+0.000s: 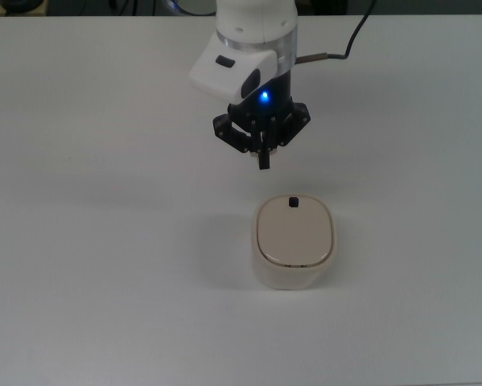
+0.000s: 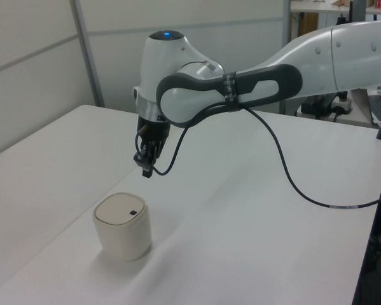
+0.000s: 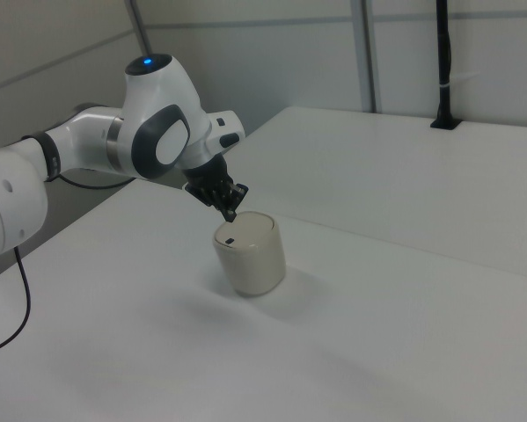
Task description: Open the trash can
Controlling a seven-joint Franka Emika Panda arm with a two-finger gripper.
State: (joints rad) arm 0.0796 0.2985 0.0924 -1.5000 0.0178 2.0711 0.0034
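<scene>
I logged the trash can (image 1: 293, 241) standing upright on the white table (image 1: 104, 265), right of centre in the top view. It was a small cream-white bin with rounded corners. Its flat beige lid (image 1: 294, 232) sat closed and level. A tiny black button (image 1: 293, 202) marked the lid's far edge in the top view.

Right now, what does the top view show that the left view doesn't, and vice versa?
Top view only: the offset from end effector to button. Left view only: the end effector well above the trash can, wall panels, a cluttered desk behind. Both: lid down, nothing touching it, white table.
</scene>
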